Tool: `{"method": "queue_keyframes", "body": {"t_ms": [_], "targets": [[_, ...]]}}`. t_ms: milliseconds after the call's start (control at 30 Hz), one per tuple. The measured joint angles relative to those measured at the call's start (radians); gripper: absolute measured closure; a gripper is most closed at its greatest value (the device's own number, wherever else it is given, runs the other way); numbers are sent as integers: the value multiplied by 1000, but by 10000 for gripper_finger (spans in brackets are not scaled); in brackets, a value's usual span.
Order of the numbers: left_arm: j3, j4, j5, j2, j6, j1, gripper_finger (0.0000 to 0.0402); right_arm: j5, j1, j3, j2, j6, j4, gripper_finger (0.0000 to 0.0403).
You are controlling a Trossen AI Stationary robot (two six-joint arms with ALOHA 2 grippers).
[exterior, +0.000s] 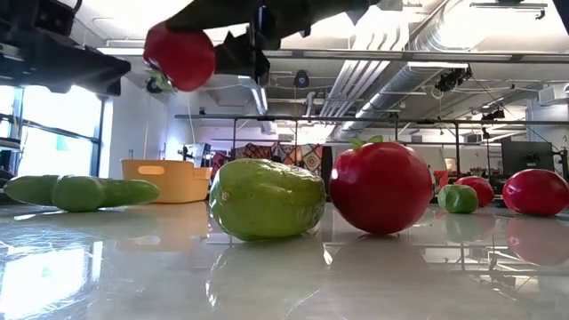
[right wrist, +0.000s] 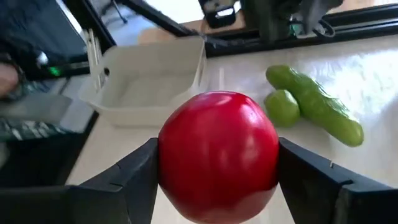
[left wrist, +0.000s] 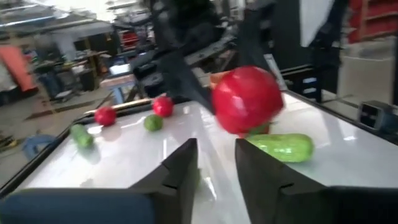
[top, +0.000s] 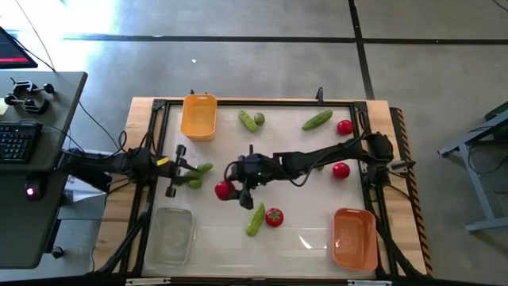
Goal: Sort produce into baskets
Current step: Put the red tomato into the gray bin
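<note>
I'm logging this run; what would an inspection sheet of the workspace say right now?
Surface: white glossy table, wooden frame.
Job's things: yellow basket, clear basket and orange basket all look empty; tomatoes, cucumbers and limes lie scattered.
Clutter: nothing seen.
Grippers: right gripper is shut on a tomato, lifted mid-table; left gripper is open, by a cucumber and lime at the left edge.
Cables: run along the frame's left side and off the desk.
Surroundings: desk with keyboard, concrete floor.
</note>
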Motion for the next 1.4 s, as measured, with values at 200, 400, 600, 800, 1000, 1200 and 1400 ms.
{"method": "queue_keyframes", "body": {"t_ms": [200, 400, 600, 800, 1000, 1200, 1400], "targets": [[0, 21, 3, 7, 55, -94, 238, -58, -13, 0, 35, 129, 39, 143], [0, 63, -60, 57, 59, -168, 193, -67, -28, -1, 63, 155, 59, 143], [49, 66, -165, 155, 88, -217, 172, -95, -34, -1, 63, 169, 87, 143], [119, 73, -231, 277, 120, -247, 171, -107, -39, -1, 63, 195, 90, 143], [197, 72, -259, 463, 112, -268, 171, -120, -39, -1, 63, 198, 90, 143], [315, 71, -331, 645, 89, -306, 167, -146, -39, -1, 63, 183, 90, 143], [461, -70, -339, 785, 84, -364, 132, -171, -39, -1, 63, 169, 84, 143]]}}
